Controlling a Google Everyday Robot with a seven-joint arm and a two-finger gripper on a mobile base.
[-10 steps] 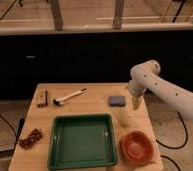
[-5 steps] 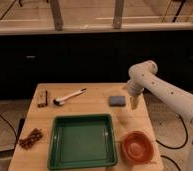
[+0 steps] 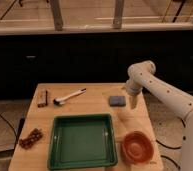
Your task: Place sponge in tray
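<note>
1. Sponge lies flat on the table, behind the tray's right corner, not yet picked.
2. Gripper hangs just right of the sponge, claw apart and empty, likely lining up for a grasp.
3. Versus earlier: sponge and tray unmoved, gripper hardly shifted.

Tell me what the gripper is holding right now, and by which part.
Nothing is held. The gripper hangs open close beside the sponge, which lies flat on the table, outside the tray.
</note>
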